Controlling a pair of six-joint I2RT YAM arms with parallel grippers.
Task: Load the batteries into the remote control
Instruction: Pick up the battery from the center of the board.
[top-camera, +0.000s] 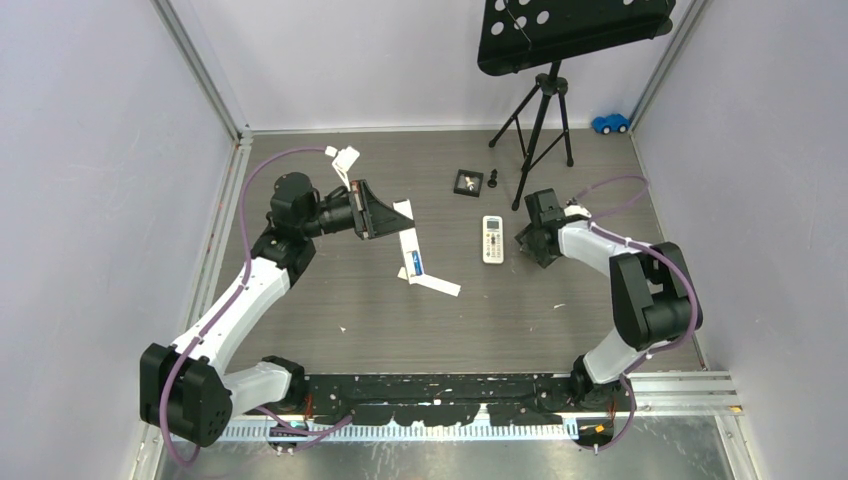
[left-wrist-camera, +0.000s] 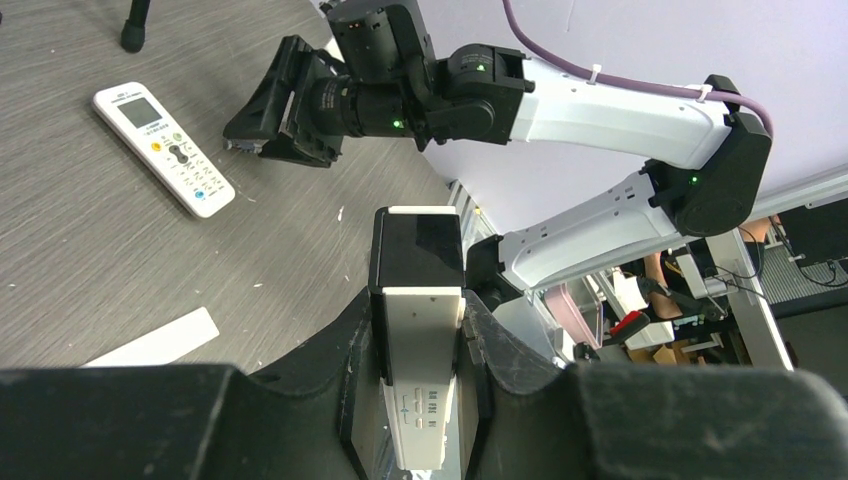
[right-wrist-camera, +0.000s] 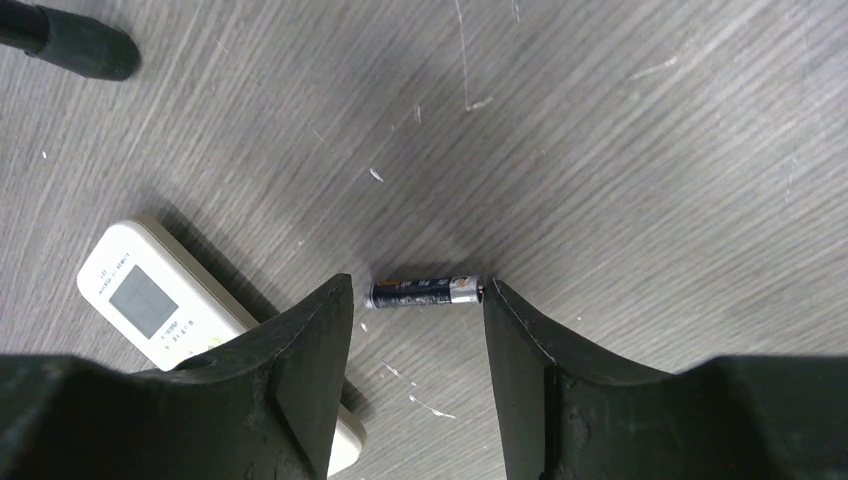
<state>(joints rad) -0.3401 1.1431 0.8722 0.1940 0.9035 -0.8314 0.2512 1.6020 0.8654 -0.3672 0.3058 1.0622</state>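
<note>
Grey wood-grain bench (top-camera: 330, 300) in the top view carries a loose remote (top-camera: 493, 238) right of centre, the right end effector (top-camera: 528, 243) just to its right and the left end effector (top-camera: 378, 212) well apart to the left. From the left wrist, that end effector is clamped on a white-and-black remote (left-wrist-camera: 418, 330). From the right wrist, a battery (right-wrist-camera: 425, 292) lies on the bench between wide-spread fingers (right-wrist-camera: 300, 360), one end touching a finger, the other clear, beside the loose remote.
</note>
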